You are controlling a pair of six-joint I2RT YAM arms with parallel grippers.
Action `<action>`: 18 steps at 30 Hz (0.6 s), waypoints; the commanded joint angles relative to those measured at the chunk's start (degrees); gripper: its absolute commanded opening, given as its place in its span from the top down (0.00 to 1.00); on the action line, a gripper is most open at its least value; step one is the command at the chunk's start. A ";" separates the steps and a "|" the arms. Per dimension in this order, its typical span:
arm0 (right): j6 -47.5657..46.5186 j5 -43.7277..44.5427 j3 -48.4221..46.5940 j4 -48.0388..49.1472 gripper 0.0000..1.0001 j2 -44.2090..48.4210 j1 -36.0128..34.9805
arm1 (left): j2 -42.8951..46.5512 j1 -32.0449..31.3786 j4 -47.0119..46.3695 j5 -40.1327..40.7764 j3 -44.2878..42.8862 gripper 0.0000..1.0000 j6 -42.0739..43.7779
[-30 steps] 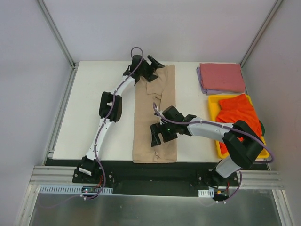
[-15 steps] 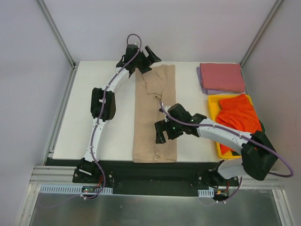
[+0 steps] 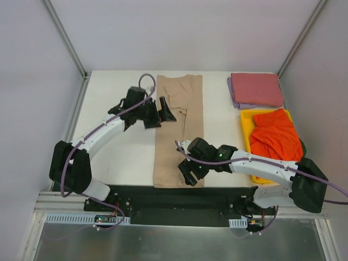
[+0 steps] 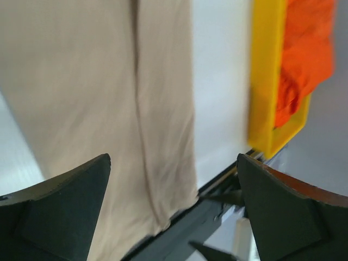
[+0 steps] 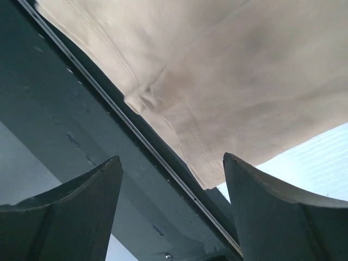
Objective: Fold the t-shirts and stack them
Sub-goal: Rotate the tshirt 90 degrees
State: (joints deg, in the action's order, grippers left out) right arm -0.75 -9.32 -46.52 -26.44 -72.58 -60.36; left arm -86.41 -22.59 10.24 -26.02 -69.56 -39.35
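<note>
Lying flat, the tan t-shirt (image 3: 169, 149) forms a long, soft rectangle.

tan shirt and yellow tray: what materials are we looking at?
The tan shirt looks like soft matte cloth, probably cotton knit: stitched hems and shallow creases show. The yellow tray looks like rigid plastic, smooth and slightly glossy, with straight upright walls.

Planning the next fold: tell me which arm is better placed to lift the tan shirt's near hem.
Right. The right hand hangs open directly over the near hem of the tan shirt, with the hem showing between its fingers in the wrist view. The left hand is open too, but at the shirt's far half.
</note>
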 commanded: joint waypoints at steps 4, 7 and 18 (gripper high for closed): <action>-1.09 7.12 -0.06 -3.88 0.23 -6.69 -4.24 | 5.46 -7.02 3.65 -1.31 19.01 0.01 -1.78; 0.04 11.15 -1.20 -4.41 0.24 -9.33 -4.51 | 5.64 -8.87 3.39 -0.61 22.00 0.01 -2.66; 4.00 18.90 -2.43 -7.05 0.42 -11.63 -4.59 | 2.74 -9.58 3.12 2.81 25.79 0.01 -2.75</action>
State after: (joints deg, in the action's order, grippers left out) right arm 0.64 4.45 -46.72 -30.76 -84.71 -64.75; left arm -83.85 -31.90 13.93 -25.65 -44.77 -41.56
